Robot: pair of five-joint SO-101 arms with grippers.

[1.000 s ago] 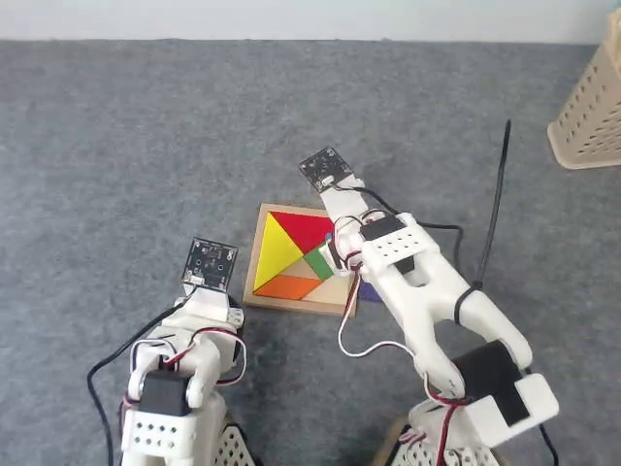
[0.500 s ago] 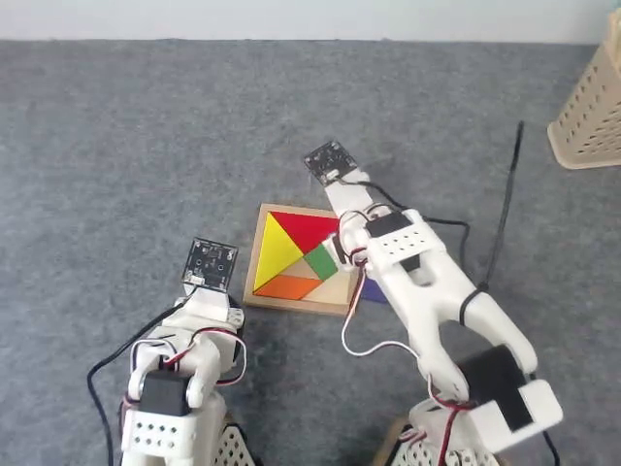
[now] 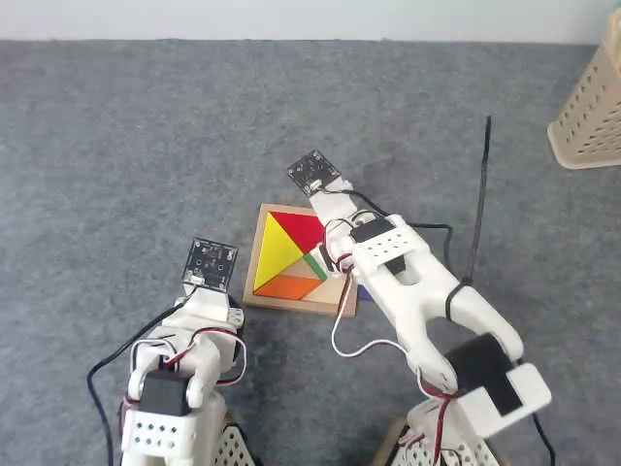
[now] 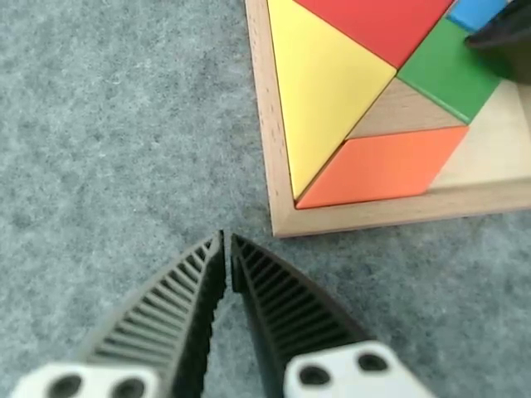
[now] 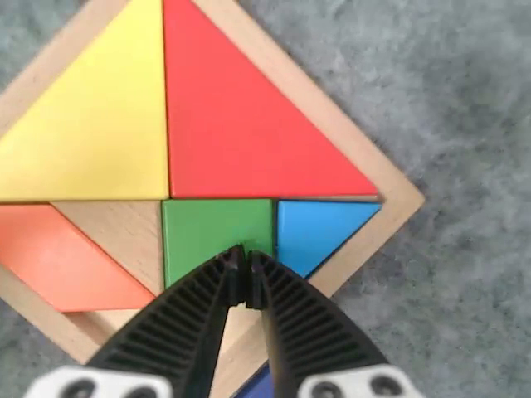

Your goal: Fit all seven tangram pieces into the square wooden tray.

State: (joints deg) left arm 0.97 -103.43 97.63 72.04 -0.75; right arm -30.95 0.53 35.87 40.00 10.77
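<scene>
The square wooden tray (image 3: 260, 245) lies mid-table. It holds a red triangle (image 5: 241, 116), a yellow triangle (image 5: 99, 124), an orange parallelogram (image 5: 66, 257), a green square (image 5: 207, 236) and a blue triangle (image 5: 319, 232). A small triangular piece there is bare wood. My right gripper (image 5: 245, 259) is shut, with its tips over the green square's edge. The right arm (image 3: 398, 262) covers the tray's right side. A purple piece (image 3: 365, 291) peeks out beside the tray under that arm. My left gripper (image 4: 226, 242) is shut just off the tray's corner (image 4: 282, 224), holding nothing.
A perforated beige basket (image 3: 592, 107) stands at the far right edge. A black cable (image 3: 479, 204) rises behind the right arm. The left arm (image 3: 189, 340) rests at the near left. Grey carpet (image 3: 146, 146) spreads around the tray.
The right arm's wrist has swung left across the tray and now hides most of the green square. The left arm has not moved.
</scene>
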